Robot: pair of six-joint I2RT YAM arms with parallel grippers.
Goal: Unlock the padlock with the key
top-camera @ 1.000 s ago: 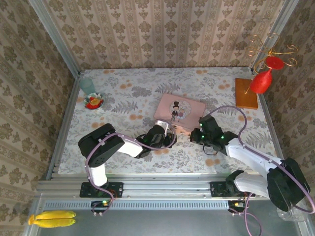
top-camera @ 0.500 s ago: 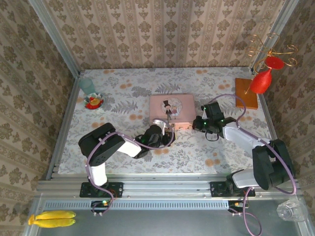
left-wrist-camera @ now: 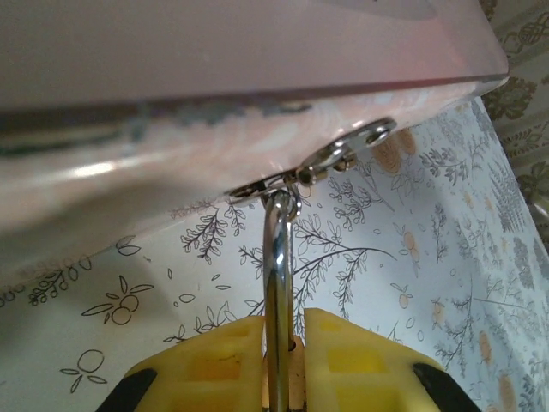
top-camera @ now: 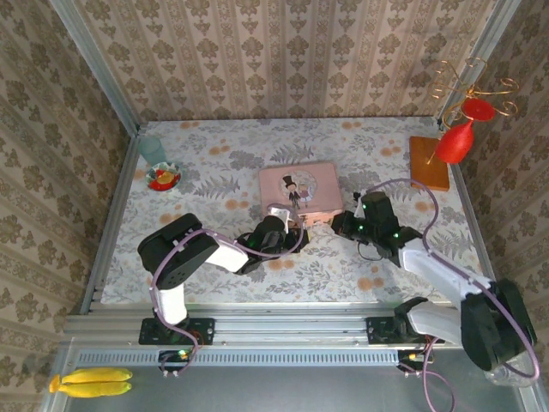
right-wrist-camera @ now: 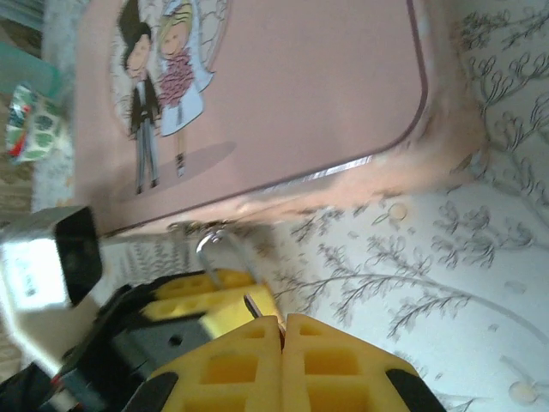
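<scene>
Left wrist view: the brass body of the tiny brass-coloured padlock (left-wrist-camera: 276,257) is almost wholly buried between the yellow pads (left-wrist-camera: 214,360). Only its thin silver shackle shows plainly.
Left end effector (left-wrist-camera: 281,330): clamped on the padlock.
Padlock axis: the shackle runs straight away from the pads. Its bend is threaded through the silver hasp (left-wrist-camera: 343,154) on the wall of the pink rectangular tin (left-wrist-camera: 214,51).
Right end effector (right-wrist-camera: 281,326): pads pressed together on a thin metal sliver (right-wrist-camera: 256,307), too small to identify, just beside the shackle.
Room: bare floral table (top-camera: 334,275) lies nearer the arm bases than the tin's hasp wall.
</scene>
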